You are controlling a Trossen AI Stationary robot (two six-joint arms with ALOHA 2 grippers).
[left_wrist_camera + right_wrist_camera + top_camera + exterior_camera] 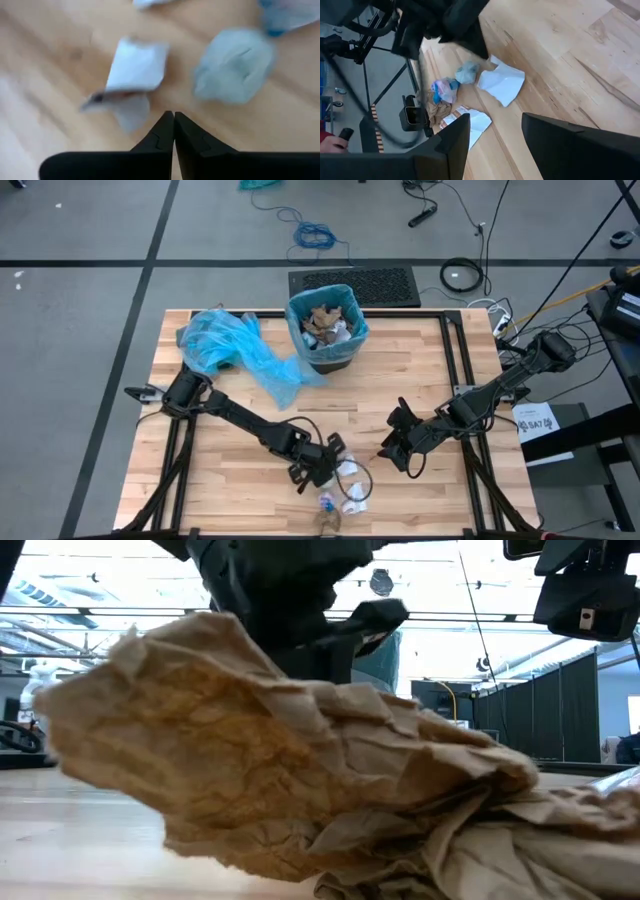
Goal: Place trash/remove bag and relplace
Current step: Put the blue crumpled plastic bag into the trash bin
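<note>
The left tool (pixel 322 468) sits low over the near edge of the wooden counter (pixel 230 480), its two dark fingers (pixel 162 131) pressed together with nothing between them. Just beyond their tips lie loose pieces of trash: a white paper scrap (pixel 134 67) and a pale blue wad (pixel 234 65), both lying on the wood and apart from the fingers. From above, this little cluster of scraps (pixel 350 485) lies just beside the left tool, toward the counter's front edge. A crumpled brown paper wad (pixel 290 790) fills the low view; it may be the brownish piece at the very front edge, though that is hard to confirm. The right tool (pixel 392 448) hovers nearby to the right, its jaws standing apart and empty. At the far side of the counter stands a bin (pixel 326 330) lined with a blue bag and already holding paper wads. A loose blue bag (pixel 230 348) lies crumpled to its left.
</note>
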